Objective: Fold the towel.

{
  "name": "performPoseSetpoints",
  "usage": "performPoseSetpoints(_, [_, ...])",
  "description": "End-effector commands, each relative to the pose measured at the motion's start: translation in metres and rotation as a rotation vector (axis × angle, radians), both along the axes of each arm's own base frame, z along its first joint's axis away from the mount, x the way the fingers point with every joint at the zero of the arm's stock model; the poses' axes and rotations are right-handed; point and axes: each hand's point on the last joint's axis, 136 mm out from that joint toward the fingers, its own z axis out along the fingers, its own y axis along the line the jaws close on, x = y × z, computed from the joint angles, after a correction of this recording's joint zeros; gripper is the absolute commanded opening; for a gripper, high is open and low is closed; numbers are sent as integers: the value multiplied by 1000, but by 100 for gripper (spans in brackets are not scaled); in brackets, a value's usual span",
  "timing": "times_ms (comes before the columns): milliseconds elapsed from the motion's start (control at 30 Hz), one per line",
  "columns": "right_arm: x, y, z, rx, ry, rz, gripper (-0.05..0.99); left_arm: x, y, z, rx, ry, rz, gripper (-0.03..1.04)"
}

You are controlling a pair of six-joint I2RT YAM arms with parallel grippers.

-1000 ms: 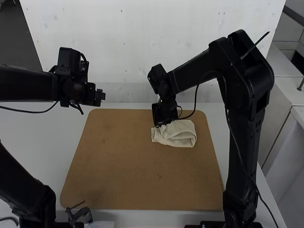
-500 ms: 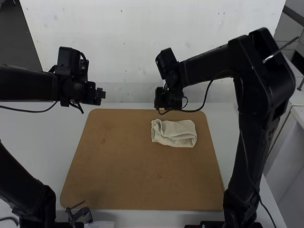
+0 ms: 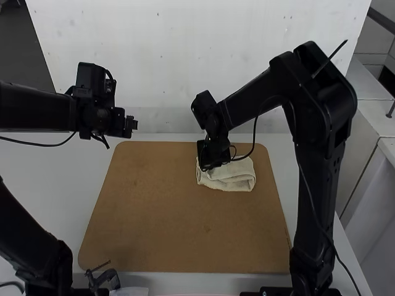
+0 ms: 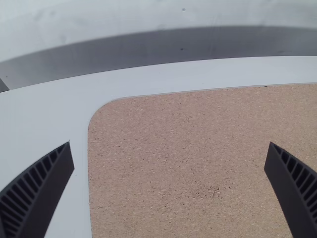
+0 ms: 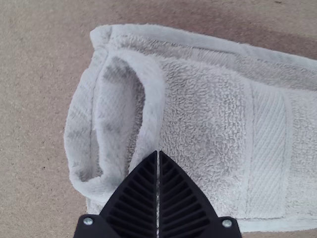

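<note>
The right arm (image 3: 253, 92) has dipped over the towel (image 3: 237, 179), which lies folded on the board (image 3: 154, 216), one end loosely looped. The right fingers (image 5: 136, 198) are pressed together at that loop; the left fingers (image 4: 39, 188) are spread. Folding looks nearly done; next, flatten the loop.
</note>
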Motion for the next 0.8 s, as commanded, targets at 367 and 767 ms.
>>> performPoseSetpoints(367, [-3, 41, -1, 13, -29, 44, 2, 1, 2, -3, 9, -2, -3, 99])
performPoseSetpoints(767, [30, -1, 60, 93, -144, -62, 87, 4, 4, -4, 7, -4, 2, 99])
